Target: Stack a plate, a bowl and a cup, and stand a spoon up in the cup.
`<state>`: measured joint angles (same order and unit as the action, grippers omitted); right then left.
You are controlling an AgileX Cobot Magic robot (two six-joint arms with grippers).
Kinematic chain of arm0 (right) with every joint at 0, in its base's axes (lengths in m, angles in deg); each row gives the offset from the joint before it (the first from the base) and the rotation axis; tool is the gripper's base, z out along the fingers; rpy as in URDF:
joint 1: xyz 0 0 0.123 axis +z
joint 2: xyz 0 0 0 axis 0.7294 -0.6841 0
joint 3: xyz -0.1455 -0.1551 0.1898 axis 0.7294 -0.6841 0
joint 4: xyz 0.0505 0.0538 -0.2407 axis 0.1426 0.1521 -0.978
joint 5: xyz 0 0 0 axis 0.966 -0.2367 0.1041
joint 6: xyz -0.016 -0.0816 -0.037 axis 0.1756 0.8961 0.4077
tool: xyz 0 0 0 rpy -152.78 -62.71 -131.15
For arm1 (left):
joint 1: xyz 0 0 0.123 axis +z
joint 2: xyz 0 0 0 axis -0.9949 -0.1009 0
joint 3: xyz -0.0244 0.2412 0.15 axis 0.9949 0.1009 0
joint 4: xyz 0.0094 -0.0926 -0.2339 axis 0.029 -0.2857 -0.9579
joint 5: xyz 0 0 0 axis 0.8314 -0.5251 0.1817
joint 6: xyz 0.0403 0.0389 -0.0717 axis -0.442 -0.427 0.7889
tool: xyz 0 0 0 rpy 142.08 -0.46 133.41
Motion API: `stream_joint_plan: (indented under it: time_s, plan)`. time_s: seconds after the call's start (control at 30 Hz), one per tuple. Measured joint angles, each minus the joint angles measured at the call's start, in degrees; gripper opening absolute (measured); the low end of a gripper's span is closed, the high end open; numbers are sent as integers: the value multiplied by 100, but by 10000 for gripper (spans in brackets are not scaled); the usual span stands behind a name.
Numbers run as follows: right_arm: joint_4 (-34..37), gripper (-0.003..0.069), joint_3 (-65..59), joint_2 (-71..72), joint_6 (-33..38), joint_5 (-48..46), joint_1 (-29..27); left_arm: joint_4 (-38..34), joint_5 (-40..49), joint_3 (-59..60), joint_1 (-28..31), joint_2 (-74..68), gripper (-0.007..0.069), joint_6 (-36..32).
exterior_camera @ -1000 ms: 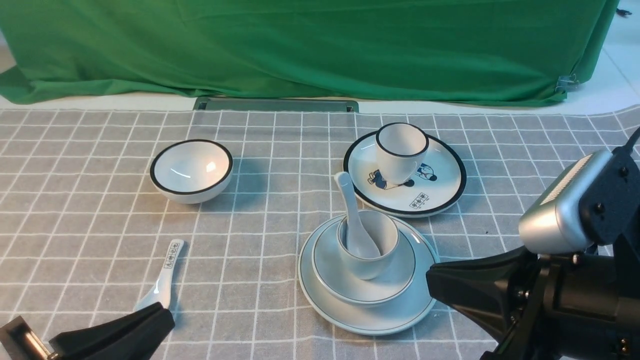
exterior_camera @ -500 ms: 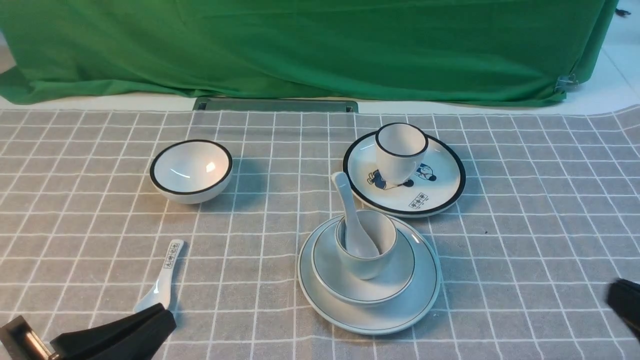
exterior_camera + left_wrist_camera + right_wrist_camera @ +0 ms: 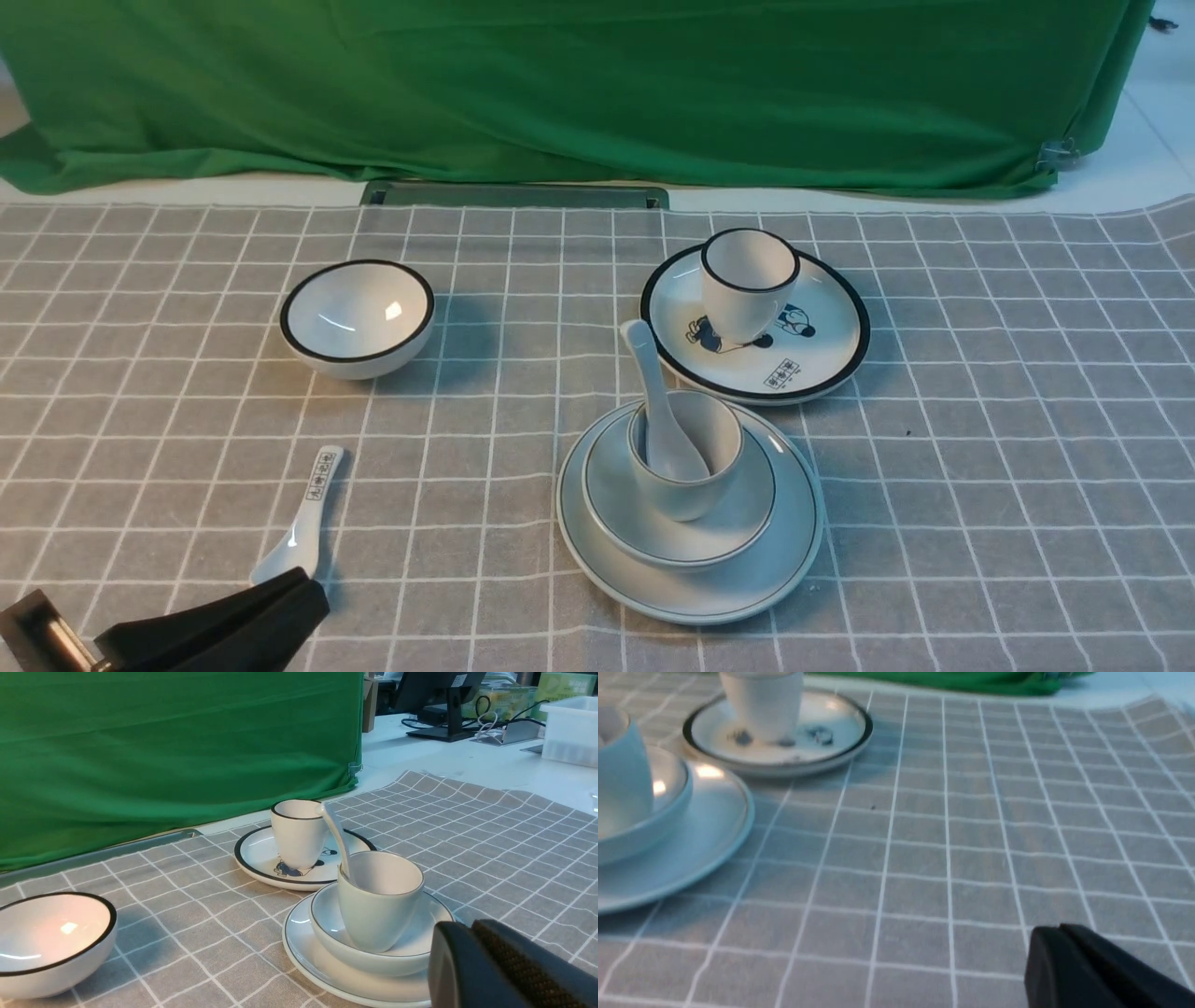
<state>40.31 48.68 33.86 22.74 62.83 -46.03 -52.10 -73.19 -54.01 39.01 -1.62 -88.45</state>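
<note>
Stack looks done: bowl (image 3: 680, 509) sits in plate (image 3: 738, 588), cup (image 3: 686, 453) in bowl, spoon (image 3: 658, 411) stands in cup, handle leaning on the far-left rim. Left gripper (image 3: 280, 607) is closed and empty, held up at the near-left edge, beside the marked spoon (image 3: 303, 523). Right gripper (image 3: 1064, 952) is closed and empty, out of front view, well clear of the stack. What's left, as I see it: park both arms, no sweeping past the cup, since that spoon tips easily.
</note>
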Motion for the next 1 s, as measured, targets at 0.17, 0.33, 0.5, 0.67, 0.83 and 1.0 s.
stream_joint_plan:
  time_s: [0.17, 0.33, 0.5, 0.67, 0.83, 1.0]
  plan:
    - [-32, 20, 0, 0, 0, -46, 18, 6, 0, 0, 0, 0, 12, 0]
    - [-43, 20, 0, 0, 0, -51, 18, 6, 4, 0, 0, 0, 12, 0]
    - [-48, 20, 0, 0, 0, -51, 18, 6, 4, 0, 0, 0, 12, 0]
    - [-48, 31, 0, 0, 0, -51, 18, 6, 4, 0, 0, 0, 12, 0]
    - [-48, 42, 0, 0, -2, -52, 18, 6, 4, 0, 0, 0, 12, -6]
    - [-48, 64, 0, 0, -2, -52, 18, -461, -117, 0, 75, 27, 12, -792]
